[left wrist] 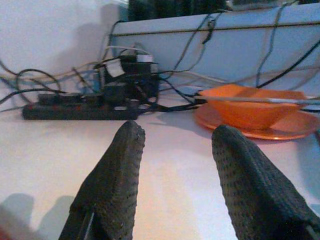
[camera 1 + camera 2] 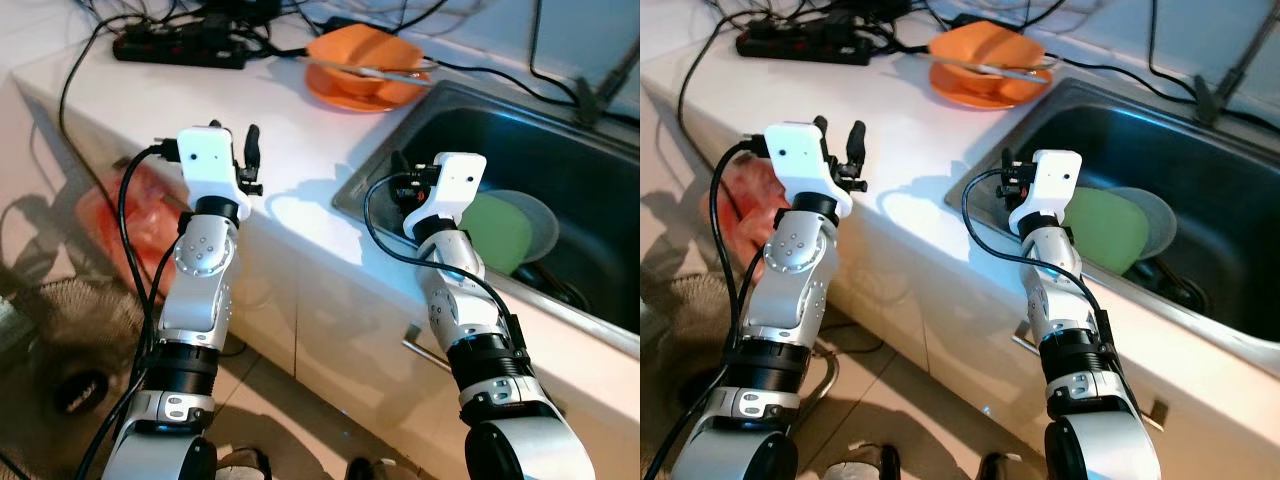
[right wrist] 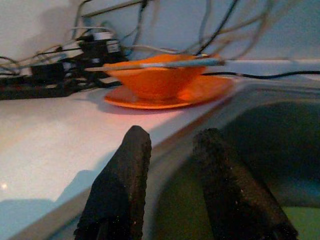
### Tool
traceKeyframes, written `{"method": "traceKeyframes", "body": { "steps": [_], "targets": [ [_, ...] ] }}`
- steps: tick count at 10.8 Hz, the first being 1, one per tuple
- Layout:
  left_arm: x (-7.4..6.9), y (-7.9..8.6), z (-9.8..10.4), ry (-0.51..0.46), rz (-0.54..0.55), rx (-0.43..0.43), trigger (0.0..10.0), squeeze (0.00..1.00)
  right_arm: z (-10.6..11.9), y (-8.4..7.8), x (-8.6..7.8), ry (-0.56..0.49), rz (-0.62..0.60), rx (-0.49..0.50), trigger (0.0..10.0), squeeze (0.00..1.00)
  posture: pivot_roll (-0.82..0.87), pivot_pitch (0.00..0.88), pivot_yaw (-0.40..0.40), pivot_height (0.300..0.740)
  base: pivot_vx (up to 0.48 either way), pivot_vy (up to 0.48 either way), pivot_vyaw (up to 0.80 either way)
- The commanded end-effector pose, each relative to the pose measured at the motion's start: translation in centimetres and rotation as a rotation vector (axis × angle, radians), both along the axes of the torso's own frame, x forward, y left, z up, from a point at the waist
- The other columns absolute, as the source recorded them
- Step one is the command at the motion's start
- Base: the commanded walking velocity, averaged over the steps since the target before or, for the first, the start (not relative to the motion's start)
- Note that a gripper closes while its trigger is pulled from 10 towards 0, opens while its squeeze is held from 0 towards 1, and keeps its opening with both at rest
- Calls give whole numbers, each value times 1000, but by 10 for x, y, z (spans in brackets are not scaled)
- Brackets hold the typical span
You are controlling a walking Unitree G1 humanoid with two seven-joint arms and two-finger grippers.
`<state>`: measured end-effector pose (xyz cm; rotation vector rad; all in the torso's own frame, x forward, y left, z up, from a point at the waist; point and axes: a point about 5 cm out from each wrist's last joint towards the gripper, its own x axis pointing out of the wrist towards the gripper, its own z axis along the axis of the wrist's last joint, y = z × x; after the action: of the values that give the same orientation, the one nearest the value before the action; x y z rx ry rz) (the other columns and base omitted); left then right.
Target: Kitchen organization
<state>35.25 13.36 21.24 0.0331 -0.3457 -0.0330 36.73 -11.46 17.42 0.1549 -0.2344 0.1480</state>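
Kitchen counter (image 2: 300, 140), white, runs along the wall with the steel sink (image 2: 520, 130) set into it on the robot's right. Judged from the layout, organization has barely begun: nothing is held, and dishes sit in two separate places. In the sink basin, a green plate (image 2: 500, 230) lies on a grey plate (image 2: 545, 225). Beyond the sink's far corner, on the counter, an orange bowl (image 2: 360, 60) rests on an orange plate (image 2: 345, 95), with a utensil (image 3: 160, 63) laid across the bowl rim; probably chopsticks or a long handle, blur prevents certainty.

Left gripper (image 1: 175, 150) hovers above the counter edge, fingers spread apart, empty. Right gripper (image 3: 170, 150) hangs over the sink's near rim, fingers parted, empty.

Obstacles: a black power strip (image 2: 180, 48) and tangled cables (image 2: 230, 20) crowd the counter's back, just beside the orange dishes. A red bag (image 2: 140, 205) lies on the floor below the counter.
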Motion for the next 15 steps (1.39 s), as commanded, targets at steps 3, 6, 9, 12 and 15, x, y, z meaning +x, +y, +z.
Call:
{"method": "traceKeyframes", "body": {
  "steps": [3, 6, 9, 12, 15],
  "targets": [
    [0, -3, -2, 6, -1, 0, 10000, 0, -1, -6, -2, -1, -14, -7, 10000, 0, 71, 102, -34, 740, 0, 0, -267],
    [0, -3, -2, 8, 1, -3, 10000, 0, -2, -8, -3, 10, -16, 7, 10000, 0, 71, 110, -35, 740, 0, 0, -185],
    [0, -3, -4, 27, -2, -10, 10000, 0, -1, -10, -3, 1, -24, -26, 10000, 0, 72, 128, -37, 740, 0, 447, -267],
    [0, -3, -5, 37, 2, 0, 10000, 0, -5, -10, -1, 55, -18, 2, 10000, 0, 72, 137, -37, 740, 0, 479, -267],
    [0, -2, -6, 42, 15, 21, 10000, 0, -7, -14, -3, 49, -48, 3, 10000, 0, 71, 141, -36, 740, 0, 157, -267]
  ]
}}
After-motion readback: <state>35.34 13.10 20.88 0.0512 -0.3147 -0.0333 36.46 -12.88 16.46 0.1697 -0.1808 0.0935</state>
